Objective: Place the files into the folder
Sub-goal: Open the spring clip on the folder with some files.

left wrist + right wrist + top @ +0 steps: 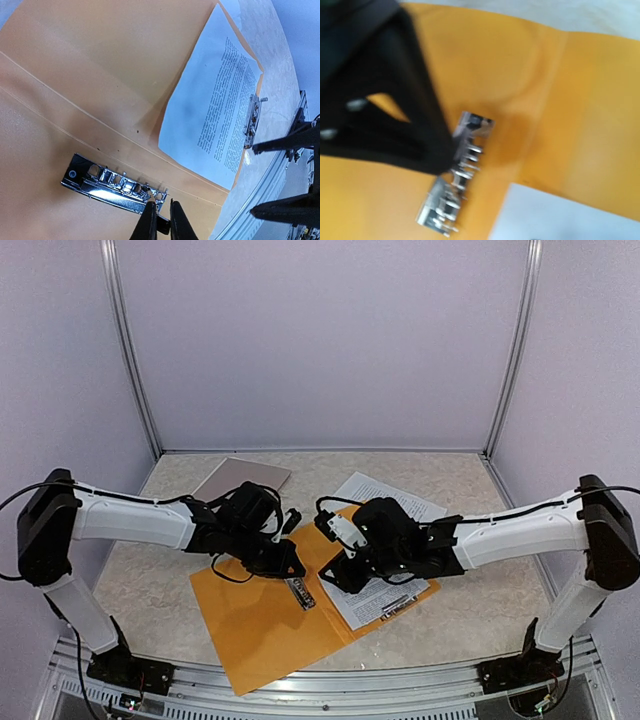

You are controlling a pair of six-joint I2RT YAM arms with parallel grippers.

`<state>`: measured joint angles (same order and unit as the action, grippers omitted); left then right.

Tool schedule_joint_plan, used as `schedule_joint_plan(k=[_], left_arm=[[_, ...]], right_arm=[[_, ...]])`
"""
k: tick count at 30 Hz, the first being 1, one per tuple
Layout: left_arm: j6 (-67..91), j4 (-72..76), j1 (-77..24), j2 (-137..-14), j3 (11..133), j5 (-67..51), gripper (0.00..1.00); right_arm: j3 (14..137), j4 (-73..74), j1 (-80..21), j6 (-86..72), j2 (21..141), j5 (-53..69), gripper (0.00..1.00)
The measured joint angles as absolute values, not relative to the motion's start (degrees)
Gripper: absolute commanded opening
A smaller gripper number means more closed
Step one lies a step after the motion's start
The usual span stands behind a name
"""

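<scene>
The files [215, 100] are thin white paper with rows of tiny black words. They lie flat on one flap of the open orange folder [100, 60], and reach out to about its edge, where the counter [470, 475] starts. A small silver clamp [252, 122] sits on that outer edge. From above, more white paper pokes out behind the right arm [500, 530].

The files are right beside the right jaws. They are a good way off from the left jaws, across the fold.

The left jaws are squeezed nearly shut on the end of the big shiny clip [112, 185] in the middle of the folder. The right jaws stand apart with nothing between them, up near the files' inner edge.

I think paper like this is very light and floppy. It will bend, and it will slide easily on the smooth folder. A hard pinch or a drag could crease or tear it, and loose sheets could fan apart.

The best place to take hold looks like the outer edge near the small clamp, where the jaws can get around it. The flat middle gives nothing to grab.
</scene>
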<state>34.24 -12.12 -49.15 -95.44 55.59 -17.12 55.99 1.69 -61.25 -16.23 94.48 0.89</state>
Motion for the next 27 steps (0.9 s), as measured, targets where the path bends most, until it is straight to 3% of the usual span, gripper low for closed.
schedule_joint_plan(k=[7, 16, 27], left_arm=[[32.51, -13.54, -53.63, -94.85, 55.75, -16.51, 0.13], [30.5, -17.67, -60.2, -94.89, 57.78, -13.93, 0.29], [28.64, -20.84, -65.58, -99.53, 61.14, -12.91, 0.32]], right_arm=[[52.01, 6.02, -60.16, -18.09, 88.14, -3.81, 0.39], [49.21, 7.88, -59.44, -19.53, 86.43, -6.46, 0.38], [46.7, 7.99, -59.44, -20.75, 85.71, -7.46, 0.38]])
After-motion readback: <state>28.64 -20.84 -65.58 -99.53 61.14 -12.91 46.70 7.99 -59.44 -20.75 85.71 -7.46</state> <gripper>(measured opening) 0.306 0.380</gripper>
